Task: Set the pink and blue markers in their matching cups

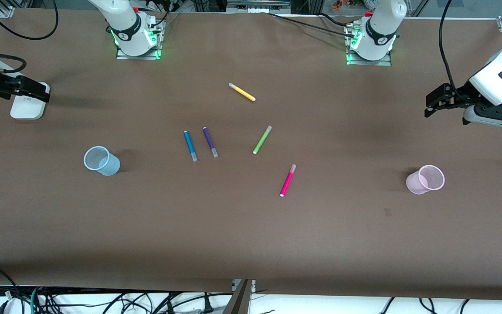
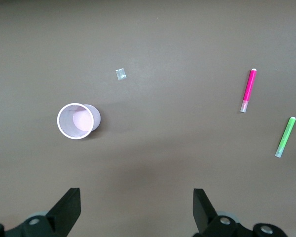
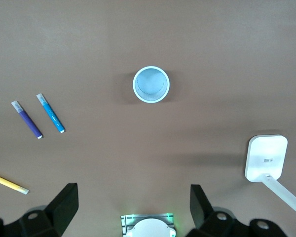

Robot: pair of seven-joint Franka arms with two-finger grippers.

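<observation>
Here we look down on a brown table point(image 1: 251, 244) with both arms waiting at its ends, up in the air and holding nothing. The left gripper point(image 1: 435, 101) hangs over the left arm's end of the table, its fingers point(image 2: 69, 207) spread wide apart. The right gripper point(image 1: 33, 90) hangs over the right arm's end, above a small white box point(image 1: 26, 107), and its fingers point(image 3: 66, 202) are likewise spread wide.

We find the blue cup point(image 1: 101, 161) standing upright toward the right arm's end, and the pink cup point(image 1: 425, 179) upright toward the left arm's end, well apart from each other. Both look empty in the wrist views.

Five pens lie flat between the cups. The blue marker point(image 1: 190, 146) lies just beside a dark purple pen point(image 1: 210, 142), the two nearly parallel and not touching. The pink marker point(image 1: 288, 180) lies alone, nearer to the front camera than every other pen and closer to the pink cup than the blue marker is. A lime-green pen point(image 1: 262, 139) lies near it, farther from the front camera, and a yellow pen point(image 1: 242, 92) lies farthest from the camera, toward the arms' bases.
</observation>
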